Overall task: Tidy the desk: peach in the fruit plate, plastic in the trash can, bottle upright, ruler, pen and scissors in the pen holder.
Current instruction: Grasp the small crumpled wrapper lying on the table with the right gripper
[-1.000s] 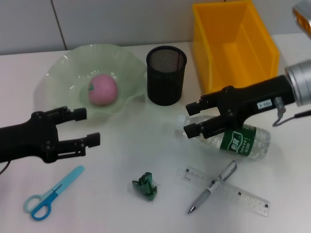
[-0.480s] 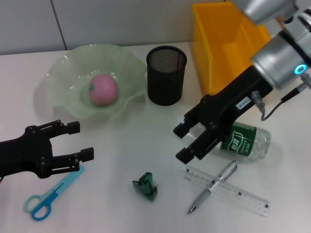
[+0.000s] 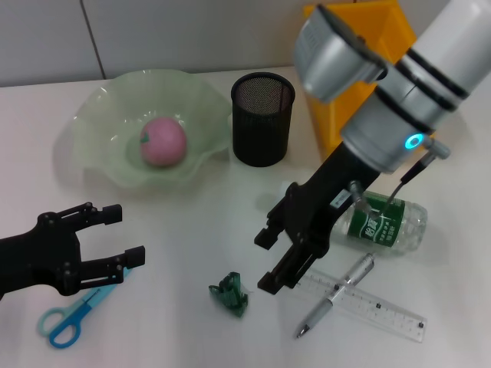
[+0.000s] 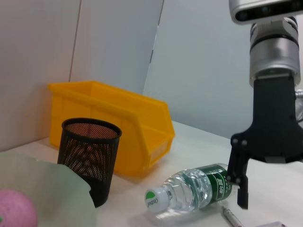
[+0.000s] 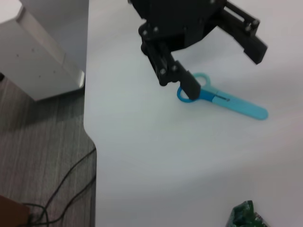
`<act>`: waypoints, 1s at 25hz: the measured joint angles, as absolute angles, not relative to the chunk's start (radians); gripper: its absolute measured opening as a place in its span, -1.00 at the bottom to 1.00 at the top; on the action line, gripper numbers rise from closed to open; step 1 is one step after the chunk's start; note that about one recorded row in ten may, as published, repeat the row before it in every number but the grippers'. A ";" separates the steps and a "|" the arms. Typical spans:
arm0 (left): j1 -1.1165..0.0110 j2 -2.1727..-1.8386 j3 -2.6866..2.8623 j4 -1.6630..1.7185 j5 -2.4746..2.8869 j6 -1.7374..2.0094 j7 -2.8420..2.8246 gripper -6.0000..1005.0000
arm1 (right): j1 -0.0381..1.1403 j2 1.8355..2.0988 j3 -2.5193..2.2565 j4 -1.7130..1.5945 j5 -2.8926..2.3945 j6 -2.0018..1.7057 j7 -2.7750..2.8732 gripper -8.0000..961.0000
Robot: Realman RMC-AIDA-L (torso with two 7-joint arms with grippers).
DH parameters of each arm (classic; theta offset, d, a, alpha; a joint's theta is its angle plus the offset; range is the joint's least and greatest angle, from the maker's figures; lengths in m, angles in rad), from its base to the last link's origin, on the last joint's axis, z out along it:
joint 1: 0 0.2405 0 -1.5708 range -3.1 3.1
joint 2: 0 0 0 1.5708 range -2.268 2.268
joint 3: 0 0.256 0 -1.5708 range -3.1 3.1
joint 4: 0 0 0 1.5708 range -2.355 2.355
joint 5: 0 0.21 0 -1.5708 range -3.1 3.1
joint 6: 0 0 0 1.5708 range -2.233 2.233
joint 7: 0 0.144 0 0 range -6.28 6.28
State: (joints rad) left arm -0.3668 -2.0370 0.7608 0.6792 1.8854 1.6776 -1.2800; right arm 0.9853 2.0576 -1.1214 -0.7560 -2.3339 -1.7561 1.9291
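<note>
While the peach (image 3: 162, 142) already sits in the plate (image 3: 100, 107) at the upper left of the head view, most of the tidying is not yet done. The right gripper (image 3: 278, 257) hangs wide and empty at lower centre, just right of the crumpled green plastic (image 3: 231, 294) and beside the bottle (image 3: 368, 221), which lies on its side below the yellow bin (image 3: 368, 69). My reading is that the plastic is the step in hand: the jaws point down toward it, though not yet around it. The next move calls for shifting slightly toward the lower left, dropping over the scrap, pinching it, then carrying it to the bin.

The left gripper (image 3: 107, 241) hovers at the lower left, also wide and holding nothing, with its lower finger over the blade end of the scissors (image 3: 73, 310). It looks placed to take them for the mesh holder (image 3: 262, 119) at upper centre. The pen (image 3: 337, 295) lies across the ruler (image 3: 360, 303) at the lower right, both untouched.
</note>
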 joint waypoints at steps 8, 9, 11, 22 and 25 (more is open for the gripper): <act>-0.361 -2.042 0.761 0.670 1.885 1.676 -1.270 0.69 | 0.978 2.082 -1.194 -0.687 -2.321 -1.629 1.908 0.62; -0.361 -2.042 0.761 0.670 1.885 1.676 -1.270 0.69 | 0.978 2.082 -1.194 -0.687 -2.321 -1.629 1.908 0.62; -0.354 -2.042 0.761 0.668 1.885 1.676 -1.263 0.69 | 0.978 2.083 -1.195 -0.659 -2.303 -1.606 1.892 0.62; -0.335 -2.037 0.766 0.664 1.885 1.676 -1.245 0.69 | 0.980 2.087 -1.234 -0.595 -2.246 -1.511 1.859 0.62; -0.333 -2.037 0.768 0.664 1.885 1.677 -1.246 0.69 | 0.980 2.087 -1.236 -0.576 -2.239 -1.494 1.849 0.62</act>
State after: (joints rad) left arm -0.3329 -2.0371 0.7676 0.6641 1.8853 1.6766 -1.2455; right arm 0.9796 2.0874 -1.2357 -0.5760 -2.2392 -1.4943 1.8489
